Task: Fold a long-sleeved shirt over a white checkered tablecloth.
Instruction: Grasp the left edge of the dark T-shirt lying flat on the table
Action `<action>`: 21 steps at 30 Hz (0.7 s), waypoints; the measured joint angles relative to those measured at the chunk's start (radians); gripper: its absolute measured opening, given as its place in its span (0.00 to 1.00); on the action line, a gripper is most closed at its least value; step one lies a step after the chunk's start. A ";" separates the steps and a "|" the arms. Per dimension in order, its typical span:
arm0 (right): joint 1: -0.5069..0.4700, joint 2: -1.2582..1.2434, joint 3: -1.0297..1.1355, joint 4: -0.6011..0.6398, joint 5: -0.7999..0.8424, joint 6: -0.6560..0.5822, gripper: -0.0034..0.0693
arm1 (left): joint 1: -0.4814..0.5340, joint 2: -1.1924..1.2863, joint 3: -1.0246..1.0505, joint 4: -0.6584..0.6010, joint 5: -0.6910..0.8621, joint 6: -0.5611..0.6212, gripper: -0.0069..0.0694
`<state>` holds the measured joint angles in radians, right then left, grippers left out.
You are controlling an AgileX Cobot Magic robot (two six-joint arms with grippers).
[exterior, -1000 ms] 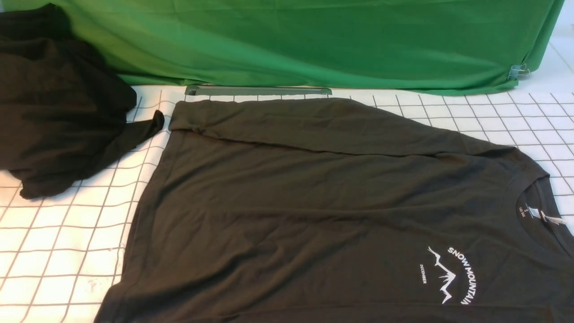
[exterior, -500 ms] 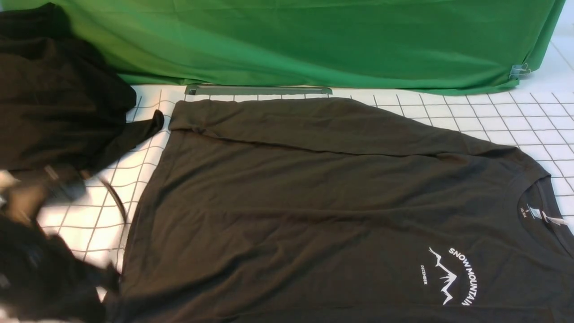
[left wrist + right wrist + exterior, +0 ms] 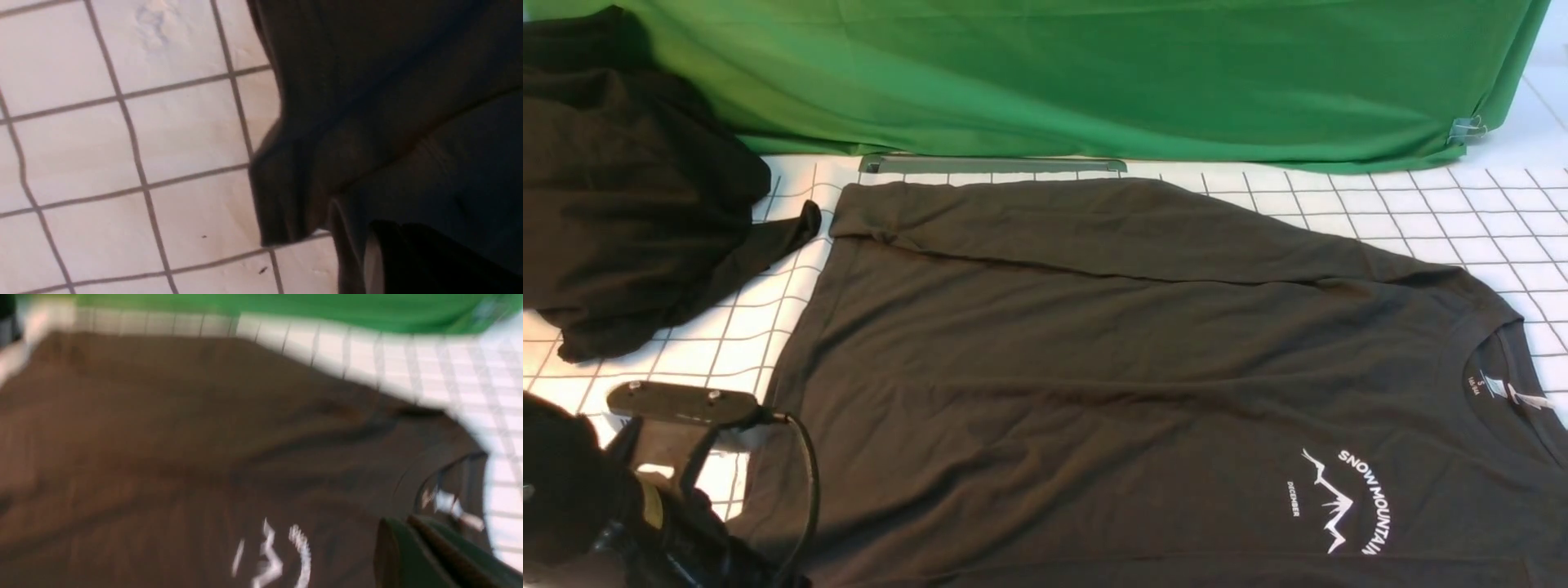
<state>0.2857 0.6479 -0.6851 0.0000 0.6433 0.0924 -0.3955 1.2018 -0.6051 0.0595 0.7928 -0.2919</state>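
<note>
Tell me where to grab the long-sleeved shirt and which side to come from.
Probably the near hem corner of the long-sleeved shirt, approached from the robot's left: that edge lies free and curled on the white checkered tablecloth, while the collar sits far right.

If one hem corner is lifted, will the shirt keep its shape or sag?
Probably it sags: the shirt lies in soft wrinkles, with a fold along its far edge, so it looks limp. Its thin, flat edges suggest it is light. Pushed, it would likely bunch on the tablecloth rather than slide whole.

One long-sleeved shirt (image 3: 1094, 367), one black garment (image 3: 629, 196), one checkered tablecloth (image 3: 1462, 212)
</note>
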 joint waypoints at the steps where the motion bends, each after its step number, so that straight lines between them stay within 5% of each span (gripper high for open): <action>1: 0.023 0.040 -0.014 0.000 0.014 -0.013 0.06 | 0.006 0.021 0.003 0.013 -0.009 -0.009 0.21; 9: 0.147 0.137 -0.019 0.018 0.000 -0.027 0.06 | 0.009 0.162 0.004 0.014 -0.076 -0.019 0.54; 12: 0.167 0.139 -0.019 0.021 -0.025 -0.027 0.06 | 0.009 0.193 0.004 0.013 -0.086 -0.019 0.59; 18: 0.171 0.139 -0.019 0.022 -0.039 -0.027 0.07 | 0.009 0.204 0.004 -0.019 -0.084 0.018 0.41; 21: 0.171 0.139 -0.019 0.022 -0.040 -0.027 0.07 | 0.009 0.204 0.004 -0.070 -0.085 0.093 0.17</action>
<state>0.4570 0.7866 -0.7037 0.0224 0.6036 0.0653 -0.3867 1.4053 -0.6008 -0.0104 0.7077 -0.1985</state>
